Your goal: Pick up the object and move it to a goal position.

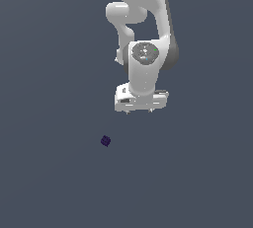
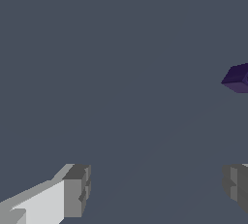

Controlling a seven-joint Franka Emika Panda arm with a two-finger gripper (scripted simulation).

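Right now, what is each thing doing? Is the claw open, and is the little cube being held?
gripper: open, fingers wide apart, holding nothing.
cube: lying free on the grey floor, not held, off to one side of the gripper rather than between its fingers.
floor: plain grey, the cube resting on it.

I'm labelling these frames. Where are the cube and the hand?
cube [image 1: 105,141]: exterior view, middle of its visible face.
cube [image 2: 238,78]: wrist view, its visible part at the picture's edge.
hand [image 2: 157,189]: wrist view, midway between the two fingertips, jaws apart.
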